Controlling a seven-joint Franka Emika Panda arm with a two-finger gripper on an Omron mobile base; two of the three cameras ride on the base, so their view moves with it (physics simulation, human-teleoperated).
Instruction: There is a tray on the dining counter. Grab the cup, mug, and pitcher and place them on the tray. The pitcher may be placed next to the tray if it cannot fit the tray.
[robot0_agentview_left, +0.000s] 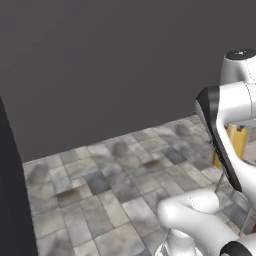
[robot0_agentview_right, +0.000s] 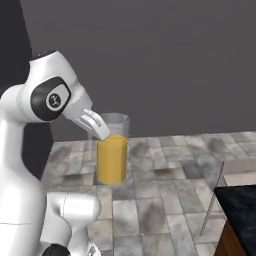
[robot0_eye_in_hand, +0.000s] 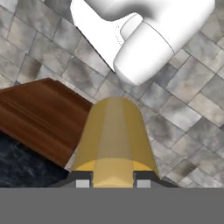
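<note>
The pitcher (robot0_agentview_right: 112, 159), a clear glass cylinder with orange liquid in its lower part, hangs in the air above the tiled floor. My gripper (robot0_agentview_right: 98, 125) is shut on its upper side. In the hand view the pitcher (robot0_eye_in_hand: 113, 135) stands between the two fingertips (robot0_eye_in_hand: 82, 183), and the gripper (robot0_eye_in_hand: 113, 183) clamps it from both sides. A strip of the pitcher (robot0_agentview_left: 236, 141) shows behind my arm in the left base view. The dining counter (robot0_agentview_right: 241, 201), with a black marbled top and wood sides, is at the lower right. Its wooden side (robot0_eye_in_hand: 39, 111) lies just left of the pitcher in the hand view.
Grey stone floor tiles (robot0_agentview_right: 165, 200) spread below, with a dark wall (robot0_agentview_right: 175, 65) behind. A stool with thin metal legs (robot0_agentview_right: 209, 210) stands against the counter's near corner. A black panel (robot0_agentview_left: 12, 200) lines the left edge of the left base view.
</note>
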